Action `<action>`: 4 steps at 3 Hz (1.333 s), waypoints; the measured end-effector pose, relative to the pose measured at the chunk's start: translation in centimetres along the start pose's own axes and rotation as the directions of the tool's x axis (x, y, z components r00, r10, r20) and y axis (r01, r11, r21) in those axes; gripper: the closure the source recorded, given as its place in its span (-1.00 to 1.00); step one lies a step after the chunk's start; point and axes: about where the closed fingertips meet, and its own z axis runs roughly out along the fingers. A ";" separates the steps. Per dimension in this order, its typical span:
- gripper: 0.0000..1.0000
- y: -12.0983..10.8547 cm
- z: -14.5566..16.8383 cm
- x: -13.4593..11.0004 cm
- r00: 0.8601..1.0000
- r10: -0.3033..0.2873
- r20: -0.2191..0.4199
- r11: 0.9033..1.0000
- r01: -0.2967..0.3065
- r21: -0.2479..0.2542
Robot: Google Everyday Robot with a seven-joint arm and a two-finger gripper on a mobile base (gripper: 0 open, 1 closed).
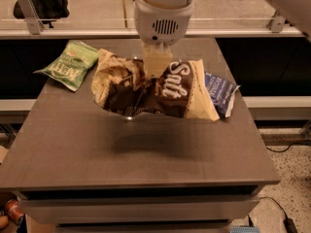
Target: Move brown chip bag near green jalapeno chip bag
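Observation:
The brown chip bag [170,91], large and crinkled with cream ends and white "Salt" lettering, hangs lifted above the table with its shadow below it. My gripper [154,74] comes down from the white arm at the top centre and is shut on the bag's upper middle. The green jalapeno chip bag [70,64], small and light green, lies flat at the table's back left, just left of the brown bag's cream end.
A dark blue bag [221,92] lies at the right, partly behind the brown bag. The grey table [146,154] has edges close on all sides. A railing [73,33] runs behind the table.

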 end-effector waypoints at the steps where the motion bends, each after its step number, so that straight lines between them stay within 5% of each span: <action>1: 1.00 -2.4 -1.8 -0.3 1.000 -0.005 0.000 0.998 0.005 0.056; 2: 1.00 -5.0 -2.6 -1.5 1.000 -0.022 0.000 0.995 0.021 0.096; 3: 1.00 -11.9 -1.9 -5.8 0.998 -0.049 0.034 0.982 0.042 0.186; 4: 1.00 -12.2 -2.0 -6.1 0.998 -0.052 0.045 0.979 0.041 0.201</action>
